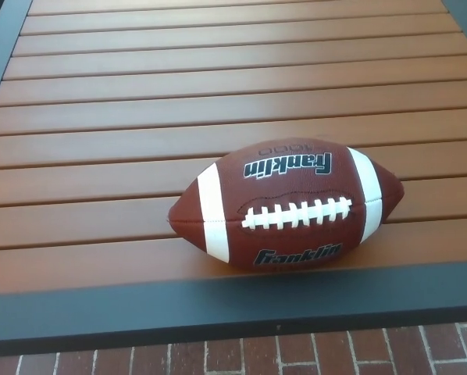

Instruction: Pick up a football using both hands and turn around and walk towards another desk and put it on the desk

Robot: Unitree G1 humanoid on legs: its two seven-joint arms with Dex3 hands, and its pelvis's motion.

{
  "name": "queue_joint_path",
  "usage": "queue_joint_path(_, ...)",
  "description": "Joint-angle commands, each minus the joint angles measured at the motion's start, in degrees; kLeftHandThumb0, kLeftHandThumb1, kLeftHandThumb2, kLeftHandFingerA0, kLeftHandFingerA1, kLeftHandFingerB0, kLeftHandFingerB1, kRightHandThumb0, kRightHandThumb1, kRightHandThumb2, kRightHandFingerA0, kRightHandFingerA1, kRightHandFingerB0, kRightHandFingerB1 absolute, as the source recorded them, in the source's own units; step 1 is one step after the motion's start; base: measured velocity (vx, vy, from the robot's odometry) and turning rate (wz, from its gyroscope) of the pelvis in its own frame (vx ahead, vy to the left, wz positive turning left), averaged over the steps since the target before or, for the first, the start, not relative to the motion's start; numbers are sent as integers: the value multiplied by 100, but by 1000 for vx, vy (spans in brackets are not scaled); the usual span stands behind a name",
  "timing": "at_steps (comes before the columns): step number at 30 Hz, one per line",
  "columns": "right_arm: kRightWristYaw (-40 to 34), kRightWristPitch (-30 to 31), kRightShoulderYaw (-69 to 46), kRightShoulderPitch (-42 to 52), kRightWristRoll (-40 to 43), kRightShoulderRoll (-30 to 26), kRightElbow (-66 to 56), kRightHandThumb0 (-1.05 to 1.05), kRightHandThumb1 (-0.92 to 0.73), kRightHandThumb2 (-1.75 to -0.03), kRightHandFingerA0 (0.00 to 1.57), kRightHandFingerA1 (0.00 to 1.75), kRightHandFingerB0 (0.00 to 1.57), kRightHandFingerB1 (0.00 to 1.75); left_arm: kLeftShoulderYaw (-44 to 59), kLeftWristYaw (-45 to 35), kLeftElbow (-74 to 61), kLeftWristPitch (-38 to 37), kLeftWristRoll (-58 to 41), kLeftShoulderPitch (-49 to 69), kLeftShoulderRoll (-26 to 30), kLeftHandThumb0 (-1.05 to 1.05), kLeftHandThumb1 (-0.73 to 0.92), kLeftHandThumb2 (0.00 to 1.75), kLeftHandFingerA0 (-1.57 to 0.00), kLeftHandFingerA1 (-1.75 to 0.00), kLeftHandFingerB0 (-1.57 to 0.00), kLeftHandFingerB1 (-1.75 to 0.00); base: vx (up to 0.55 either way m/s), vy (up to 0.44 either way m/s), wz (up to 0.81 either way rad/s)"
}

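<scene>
Football [286, 207] (laces up) rests near slatted desk's [140, 117] dark edge; neither hand shows.

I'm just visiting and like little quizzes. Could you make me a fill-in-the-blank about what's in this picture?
1. The football lies on a table made of wooden ____.
2. The word printed twice on the ball is ____.
3. The laces and both stripes are coloured ____.
4. The floor below the table's edge is made of ____.

Missing words: slats; Franklin; white; brick
</scene>
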Motion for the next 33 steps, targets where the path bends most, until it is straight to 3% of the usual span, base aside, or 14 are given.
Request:
queue_joint_path(1, -7, -8, -52, 32, 37, -60, 7, -17, -74, -80, 95, 93, 84, 74, -47, 56, -6, -349, 26, 42, 65, -5, 55, 98, -104, -106, -102, -93, 0, 0, 0)
queue_joint_path(13, -8, -66, -22, -24, 32, -24, 75, -14, -70, -87, 93, 93, 84, 73, 22, 13, 68, -411, -101, -20, 37, -5, 52, 107, -108, -109, -103, -97, 0, 0, 0)
queue_joint_path(14, 16, 8, -23, -54, 39, -15, 101, -15, -73, -79, 93, 94, 83, 73, -25, 27, 68, -360, -43, -18, 64, -5, 53, 105, -108, -108, -102, -97, 0, 0, 0)
queue_joint_path(16, 21, 33, -11, -63, 27, -20, 110, -17, -74, -77, 91, 88, 82, 70, -53, 53, 30, -347, -12, 0, 63, -5, 52, 104, -109, -107, -102, -95, 0, 0, 0)
queue_joint_path(22, -40, -129, 31, -28, -17, -30, 165, -18, -74, -71, 91, 92, 82, 71, -34, 17, 15, -316, -60, 6, 67, -3, 55, 102, -106, -107, -102, -95, 0, 0, 0)
queue_joint_path(29, 70, -17, -34, -6, 93, -15, 125, -16, -72, -80, 93, 92, 84, 73, -32, -20, 13, -359, -92, 52, 51, -5, 54, 104, -106, -106, -102, -95, 0, 0, 0)
queue_joint_path(33, 186, -58, -96, 90, 185, -60, -23, -16, -74, -77, 91, 85, 83, 71, -43, -55, -55, -310, -96, 91, 73, -4, 55, 102, -108, -109, -102, -94, 0, 0, 0)
